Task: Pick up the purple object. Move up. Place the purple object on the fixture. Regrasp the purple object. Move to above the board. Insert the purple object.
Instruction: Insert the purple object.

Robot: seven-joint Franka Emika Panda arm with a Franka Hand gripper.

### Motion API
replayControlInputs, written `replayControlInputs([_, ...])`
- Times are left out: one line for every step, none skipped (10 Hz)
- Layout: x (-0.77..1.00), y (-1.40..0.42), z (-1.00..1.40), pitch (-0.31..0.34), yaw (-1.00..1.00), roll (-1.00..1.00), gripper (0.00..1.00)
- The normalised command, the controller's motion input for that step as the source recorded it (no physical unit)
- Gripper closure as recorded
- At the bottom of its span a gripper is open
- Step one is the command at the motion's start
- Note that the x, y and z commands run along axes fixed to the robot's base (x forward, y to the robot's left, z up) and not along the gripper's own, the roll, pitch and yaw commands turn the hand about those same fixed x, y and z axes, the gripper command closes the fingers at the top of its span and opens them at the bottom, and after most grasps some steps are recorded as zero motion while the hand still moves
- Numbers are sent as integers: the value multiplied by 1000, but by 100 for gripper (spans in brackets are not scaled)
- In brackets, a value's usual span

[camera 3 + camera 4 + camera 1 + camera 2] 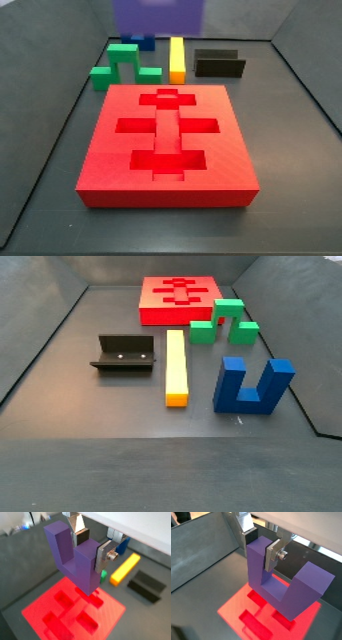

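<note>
Claw [91,543] clenched on one prong of the purple object [77,559], carried high over the board [70,609]. Fixture [124,354] stands bare, so pickup, resting and regrasp look done. Remaining, judging by this: lowering and inserting into a cut-out.

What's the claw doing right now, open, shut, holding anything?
Claw: shut on the purple block, one prong clamped between the fingers, hanging above the red board.
</note>
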Motion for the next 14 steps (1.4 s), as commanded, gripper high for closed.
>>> replayControlInputs([571,-460,-546,-174,0,0,100])
replayControlInputs([420,-469,-457,-124,51,0,100])
replayControlInputs([329,-466,-440,-104,129,0,100])
replayControlInputs([217,-486,-423,-60,149,50,100])
replayControlInputs([60,-463,-466,0,97,174,100])
replayControlInputs([0,-423,-520,0,40,211,100])
replayControlInputs([0,-391,-523,10,6,240,100])
replayControlInputs([0,-349,-440,0,3,194,100])
replayControlInputs([0,-266,-346,0,0,97,100])
replayControlInputs([0,-240,-331,0,6,86,100])
replayControlInputs([0,-214,-266,0,26,107,100])
replayControlInputs([0,-174,-249,0,49,83,100])
replayControlInputs([0,-180,-231,0,60,83,100])
replayControlInputs([0,-169,-257,0,80,87,100])
